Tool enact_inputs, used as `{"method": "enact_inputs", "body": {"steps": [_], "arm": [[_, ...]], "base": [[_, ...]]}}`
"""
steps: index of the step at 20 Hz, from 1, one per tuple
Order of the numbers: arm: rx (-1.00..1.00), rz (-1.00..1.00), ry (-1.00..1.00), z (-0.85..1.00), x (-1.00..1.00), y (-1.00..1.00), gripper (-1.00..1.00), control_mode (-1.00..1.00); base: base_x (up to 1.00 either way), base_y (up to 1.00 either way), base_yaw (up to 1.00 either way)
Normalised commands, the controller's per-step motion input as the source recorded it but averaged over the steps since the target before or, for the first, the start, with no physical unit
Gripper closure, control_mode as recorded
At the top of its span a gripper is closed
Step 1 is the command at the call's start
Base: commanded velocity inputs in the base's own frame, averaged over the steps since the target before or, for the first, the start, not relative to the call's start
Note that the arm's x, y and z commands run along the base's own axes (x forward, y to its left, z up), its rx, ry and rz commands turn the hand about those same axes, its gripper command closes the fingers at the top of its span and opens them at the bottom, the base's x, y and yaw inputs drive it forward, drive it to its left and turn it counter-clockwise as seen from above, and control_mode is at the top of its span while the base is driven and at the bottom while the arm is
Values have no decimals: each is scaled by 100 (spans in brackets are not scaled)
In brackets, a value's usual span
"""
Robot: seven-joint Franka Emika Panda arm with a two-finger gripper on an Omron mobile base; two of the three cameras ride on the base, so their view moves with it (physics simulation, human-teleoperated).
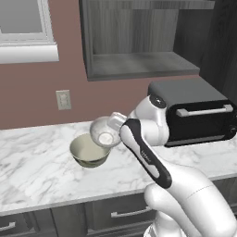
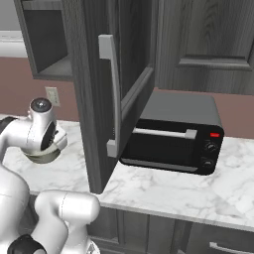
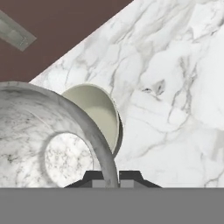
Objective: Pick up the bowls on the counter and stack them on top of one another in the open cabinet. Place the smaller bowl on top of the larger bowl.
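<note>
A: Walls?
B: Reddish-brown wall (image 1: 37, 99), one cream outlet plate (image 1: 63, 99); white-framed window (image 1: 25, 28) upper left.
A: Furniture?
B: White marble worktop (image 1: 37, 166), grey-veined, over dark grey drawers (image 1: 115, 214) with silver handles. Black toaster oven (image 2: 173, 139) stands on the marble; dark wood-grain cabinet door (image 2: 106, 79) hangs open.

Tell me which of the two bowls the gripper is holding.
The small see-through whitish bowl. The gripper is shut on its rim and holds it up off the counter, while the larger olive-beige bowl sits free on the marble beneath it.
</note>
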Motion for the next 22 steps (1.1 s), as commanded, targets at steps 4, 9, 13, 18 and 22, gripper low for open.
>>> {"method": "enact_inputs", "body": {"steps": [4,9,13,18,22], "arm": [[0,0,4,-5,13,15,100,-100],[0,1,3,-12,0,22,100,-100],[0,2,3,-24,0,13,100,-100],[0,2,0,-29,0,8,100,-100],[0,1,0,-21,0,10,100,-100]], "base": [[0,0,0],[0,0,0],[0,0,0],[0,0,0],[0,0,0]]}}
